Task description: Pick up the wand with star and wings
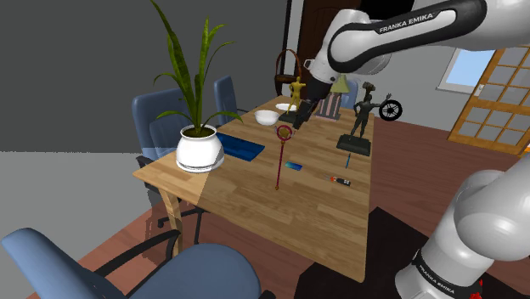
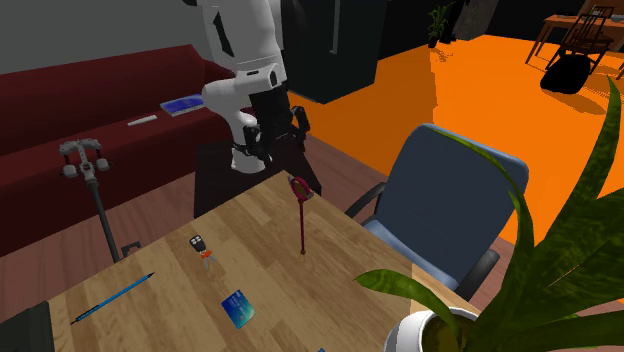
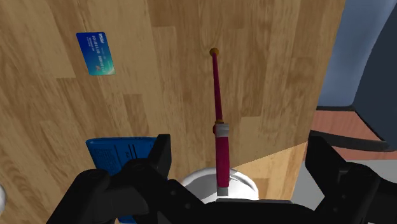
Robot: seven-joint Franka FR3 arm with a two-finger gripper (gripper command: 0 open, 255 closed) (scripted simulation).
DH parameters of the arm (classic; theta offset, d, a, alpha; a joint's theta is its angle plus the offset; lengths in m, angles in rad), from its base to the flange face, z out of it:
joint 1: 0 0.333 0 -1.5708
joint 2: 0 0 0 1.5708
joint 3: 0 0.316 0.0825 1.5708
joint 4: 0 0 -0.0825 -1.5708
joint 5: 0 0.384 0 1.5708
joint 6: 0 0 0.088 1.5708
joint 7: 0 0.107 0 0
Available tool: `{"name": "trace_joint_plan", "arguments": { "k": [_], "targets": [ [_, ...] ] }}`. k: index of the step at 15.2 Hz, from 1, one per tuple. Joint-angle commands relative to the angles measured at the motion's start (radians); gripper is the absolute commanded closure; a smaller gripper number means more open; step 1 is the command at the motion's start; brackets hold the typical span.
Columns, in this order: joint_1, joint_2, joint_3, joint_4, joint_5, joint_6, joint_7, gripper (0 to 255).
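The wand [image 1: 280, 157] is a thin pink-red rod with a ringed head at its top. It stands almost upright over the wooden table [image 1: 255, 200], its tip down by the boards, also seen as the wand [image 2: 300, 215]. My black gripper [image 1: 299, 115] hangs just above the head, over the table's side near the blue chair [image 2: 440, 200]. In the wrist view the wand [image 3: 218, 108] runs away from the gripper [image 3: 240, 149], midway between the fingers [image 3: 160, 153]. They stand wide apart and do not touch it.
On the table lie a blue card [image 1: 294, 166], a small key fob [image 1: 339, 180], a blue pen [image 1: 348, 159] and a blue book [image 1: 242, 148]. A potted plant [image 1: 200, 149], white bowls [image 1: 267, 116] and a dark statue [image 1: 361, 119] stand around. Blue chairs [image 1: 161, 115] line the edge.
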Motion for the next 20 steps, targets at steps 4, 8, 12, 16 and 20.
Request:
{"name": "trace_joint_plan", "arguments": {
  "k": [4, 8, 12, 16, 20],
  "targets": [
    [0.011, 0.074, -0.007, -0.007, 0.017, 0.110, -0.047, 0],
    [0.014, 0.093, -0.008, -0.045, 0.024, 0.166, -0.056, 0],
    [0.014, 0.095, -0.009, -0.051, 0.026, 0.174, -0.058, 255],
    [0.014, 0.094, -0.009, -0.051, 0.026, 0.174, -0.058, 255],
    [0.014, 0.096, -0.008, -0.050, 0.026, 0.174, -0.058, 255]
  ]
}}
